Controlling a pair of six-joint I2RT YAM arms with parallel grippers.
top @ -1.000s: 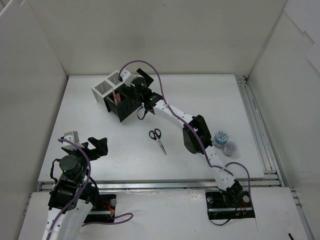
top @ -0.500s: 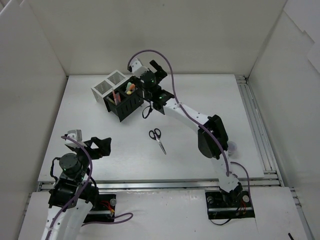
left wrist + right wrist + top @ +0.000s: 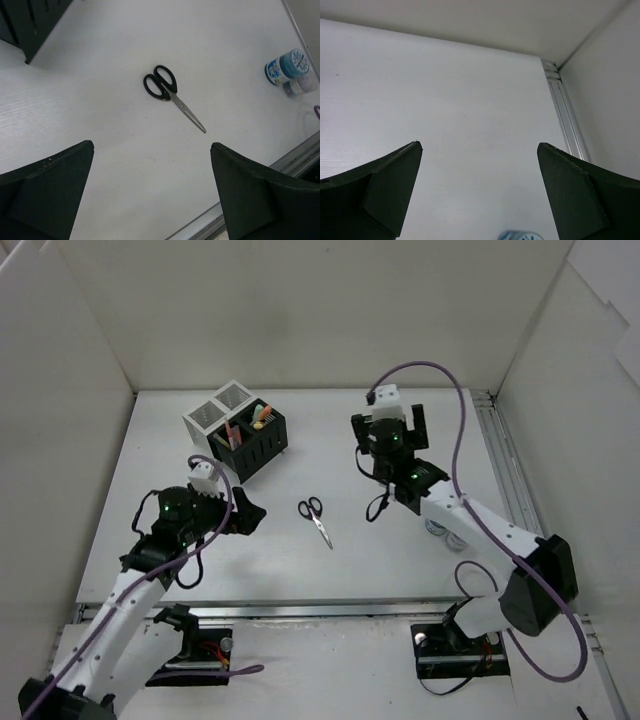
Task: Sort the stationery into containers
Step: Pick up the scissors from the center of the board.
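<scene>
Top external view: the small black-handled scissors (image 3: 315, 517) lie flat and closed near the middle of the white table (image 3: 300, 570), handles toward 11 o'clock and blade tips toward 5 o'clock, touching nothing else. At about 10 o'clock from them stands the joined cluster of mesh cups (image 3: 237, 430), its two white cups on the 10 o'clock side and its two black cups on the 4 o'clock side; coloured pens and highlighters (image 3: 260, 417) stand upright in the black cups. The left gripper (image 3: 243, 516) hangs at 9 o'clock of the scissors, near them but apart, and its jaws are spread wide with nothing between them. In the left wrist view, the scissors (image 3: 170, 95) sit ahead of that gripper (image 3: 151, 147), toward 12 o'clock, with a black cup corner (image 3: 30, 25) at 10 o'clock and a blue-capped jar (image 3: 285, 66) beside a smaller clear jar (image 3: 299, 86) at 2 o'clock. The right gripper (image 3: 388, 435) is at about 2 o'clock of the scissors, well apart from them, and faces the far wall. In the right wrist view, it (image 3: 479, 145) is likewise splayed wide and carries nothing, with mostly bare table ahead and the top of the blue-capped jar at the bottom edge.
</scene>
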